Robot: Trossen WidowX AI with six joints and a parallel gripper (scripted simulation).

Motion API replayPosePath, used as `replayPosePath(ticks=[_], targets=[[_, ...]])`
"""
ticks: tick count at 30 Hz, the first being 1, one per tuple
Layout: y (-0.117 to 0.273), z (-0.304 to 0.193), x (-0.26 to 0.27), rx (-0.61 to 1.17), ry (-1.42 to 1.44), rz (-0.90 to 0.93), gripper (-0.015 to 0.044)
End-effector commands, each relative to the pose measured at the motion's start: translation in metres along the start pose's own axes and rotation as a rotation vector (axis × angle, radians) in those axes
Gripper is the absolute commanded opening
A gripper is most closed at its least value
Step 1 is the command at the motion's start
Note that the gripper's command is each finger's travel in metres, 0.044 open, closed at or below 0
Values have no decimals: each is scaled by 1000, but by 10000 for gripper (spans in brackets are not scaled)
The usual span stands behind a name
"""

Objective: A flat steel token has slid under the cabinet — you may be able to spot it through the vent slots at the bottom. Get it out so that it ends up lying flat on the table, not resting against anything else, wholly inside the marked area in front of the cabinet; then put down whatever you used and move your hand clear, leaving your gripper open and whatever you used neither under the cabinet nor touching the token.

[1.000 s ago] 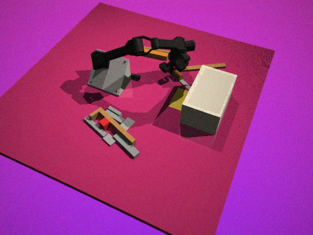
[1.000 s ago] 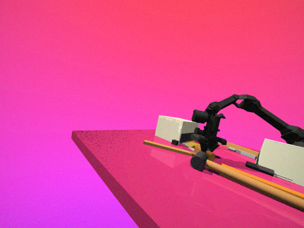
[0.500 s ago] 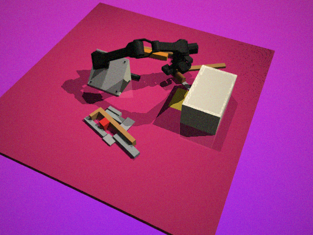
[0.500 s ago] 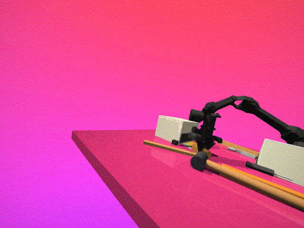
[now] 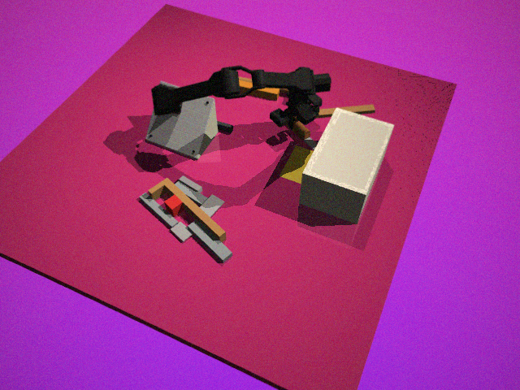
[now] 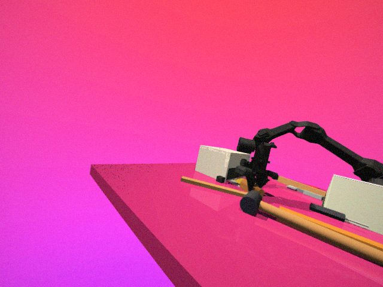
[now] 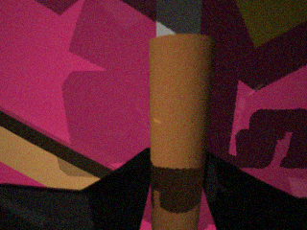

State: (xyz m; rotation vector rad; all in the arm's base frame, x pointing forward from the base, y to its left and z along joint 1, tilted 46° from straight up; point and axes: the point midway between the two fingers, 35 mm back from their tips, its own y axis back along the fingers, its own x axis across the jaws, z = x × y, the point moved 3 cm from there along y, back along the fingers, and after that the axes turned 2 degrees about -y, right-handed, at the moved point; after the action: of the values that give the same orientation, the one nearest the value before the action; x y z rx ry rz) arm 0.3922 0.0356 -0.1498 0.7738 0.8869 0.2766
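Observation:
My gripper (image 5: 292,120) (image 7: 175,154) is shut on the wooden handle (image 5: 301,129) (image 7: 181,105) of a tool with a flat grey blade (image 5: 309,143) (image 7: 184,16). The blade points towards the white cabinet (image 5: 348,146) (image 6: 213,162); its far end is hidden in the top view and out of frame in the wrist view. The yellow marked area (image 5: 295,170) (image 7: 280,19) lies in front of the cabinet, partly in shadow and partly hidden by the cabinet in the top view. The steel token cannot be made out in any view.
A long wooden bar (image 5: 348,110) (image 6: 210,186) (image 7: 29,153) lies beside the gripper. An orange block (image 5: 260,91) lies behind the arm. A grey wedge (image 5: 184,126) stands near the arm's base, by a black handle (image 5: 225,127) (image 6: 327,211). Grey bars (image 5: 210,243), a wooden angle (image 5: 197,211) and a red cube (image 5: 173,205) lie nearer.

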Motion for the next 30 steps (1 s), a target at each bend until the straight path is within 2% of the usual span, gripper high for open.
replayPosePath(ticks=[1,30], targets=[[-1,2,-6,1,-2,-3,0],[-2,3,-31,1,-1,-4,0]])
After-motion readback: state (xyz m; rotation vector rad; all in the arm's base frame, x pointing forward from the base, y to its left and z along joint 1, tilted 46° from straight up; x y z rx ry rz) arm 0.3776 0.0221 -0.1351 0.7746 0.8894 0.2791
